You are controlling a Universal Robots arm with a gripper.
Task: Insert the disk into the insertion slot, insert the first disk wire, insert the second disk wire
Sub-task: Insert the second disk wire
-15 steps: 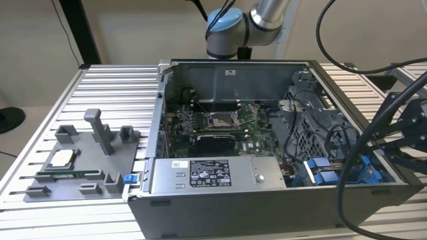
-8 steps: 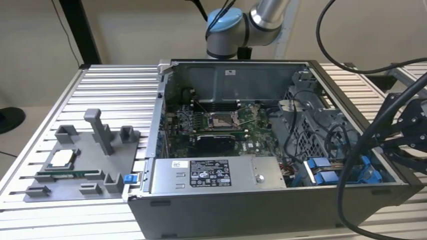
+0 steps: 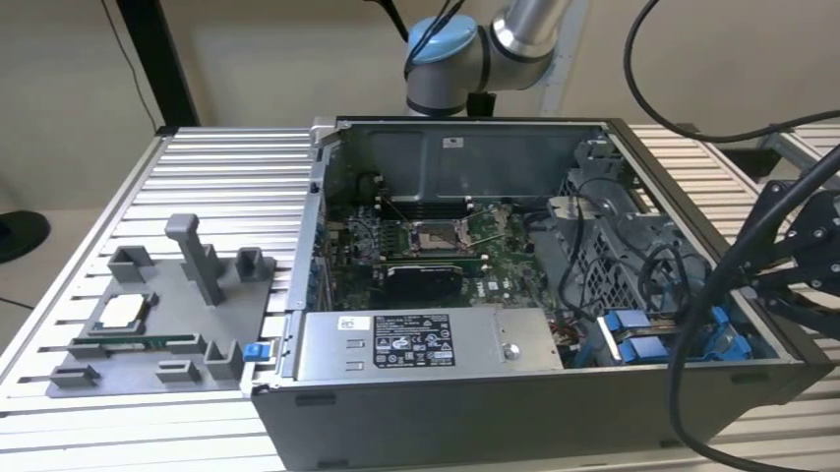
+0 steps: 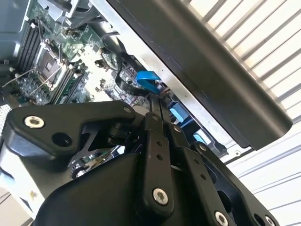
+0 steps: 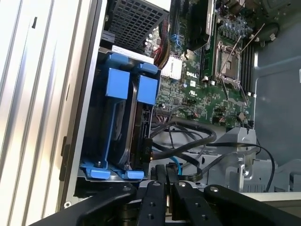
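1. Although the power-supply box (image 3: 427, 344) dominates the exterior view's left of the open computer case (image 3: 525, 403), the work sits toward the right corner.
2. Seated there in the insertion slot (image 5: 96, 172), the disk (image 5: 126, 136) looks rigid, fairly heavy and shock-sensitive; its blue carrier tabs (image 5: 117, 84) seem the safest hold.
3. Beside it, the gripper (image 5: 165, 170) has its jaws nearly together on a thin, floppy blue wire (image 5: 177, 165).

Bright blue carrier rails (image 5: 117, 84), green motherboard (image 5: 207, 94), grey ribbed table (image 3: 223, 187), black pincer (image 5: 167, 176).
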